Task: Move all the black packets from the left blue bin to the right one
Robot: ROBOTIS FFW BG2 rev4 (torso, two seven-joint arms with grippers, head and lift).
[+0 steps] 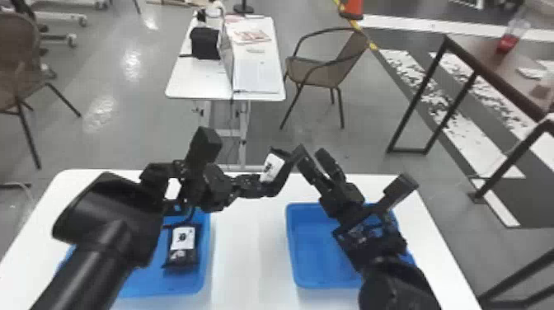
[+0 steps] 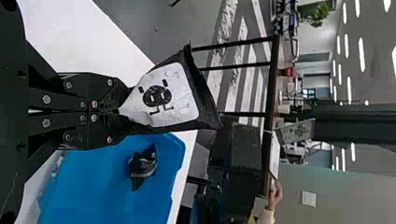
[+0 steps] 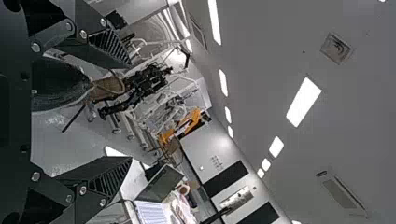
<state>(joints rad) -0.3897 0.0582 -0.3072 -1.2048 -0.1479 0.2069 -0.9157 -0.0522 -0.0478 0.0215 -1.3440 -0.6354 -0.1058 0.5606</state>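
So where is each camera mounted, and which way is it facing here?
Head view: on the head, forward and down over the white table and both blue bins; left arm and right arm show.
Left wrist view: on the left wrist, across a bin toward the striped floor; left fingers grip a black-and-white packet.
Right wrist view: on the right wrist, up across the room toward ceiling lights; right fingers apart.
Head and left wrist views share the gripped packet and striped floor.

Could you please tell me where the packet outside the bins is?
In the head view, the packet is near the middle, gripped by the left tool, just left of the right tool.
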